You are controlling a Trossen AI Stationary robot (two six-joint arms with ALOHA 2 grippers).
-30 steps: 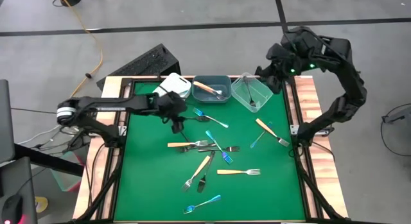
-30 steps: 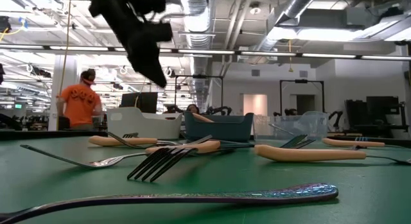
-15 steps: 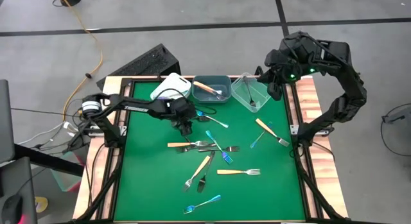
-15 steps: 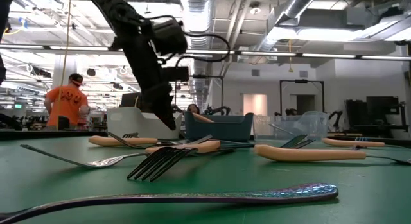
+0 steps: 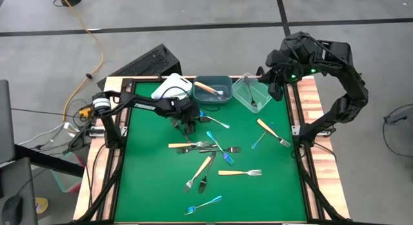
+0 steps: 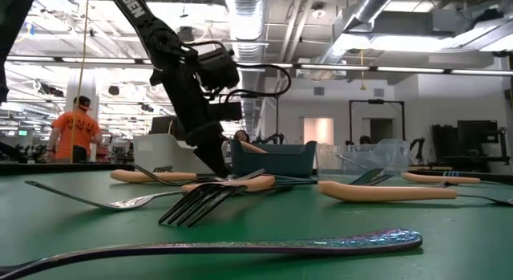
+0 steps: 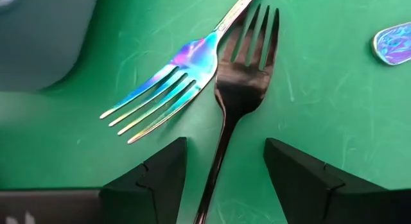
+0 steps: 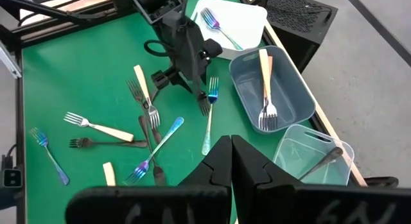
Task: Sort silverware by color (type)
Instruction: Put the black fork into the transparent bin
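While its two dark fingers stand spread wide to either side of a dark metal fork's neck, the left pincer (image 7: 221,179) hangs low over the green table (image 5: 148,180), touching nothing as far as the wrist view shows. That black all-metal fork (image 7: 241,89) lies flat, tines pointing away from the pincer, just beside an iridescent blue-handled fork (image 7: 170,79) whose neck lies close against its head. The pair lies near the far bins, in front of the white rectangular bin (image 5: 174,87) and the grey-blue bin (image 5: 213,89).

Judgement on handling: the fork looks light, stiff and smooth, lying flush on the mat, so it is likely to slide or pivot under a shallow pinch. The narrow neck below the head, between the spread fingers, seems the soundest place to grip, clear of the neighbouring blue fork.

Compared with a second ago, the left arm has reached further across the table and come down from well above the mat to just above it.

The right pincer (image 8: 231,163), pressed together and empty, waits above the clear plastic bin (image 5: 253,91) at the table's far right corner.
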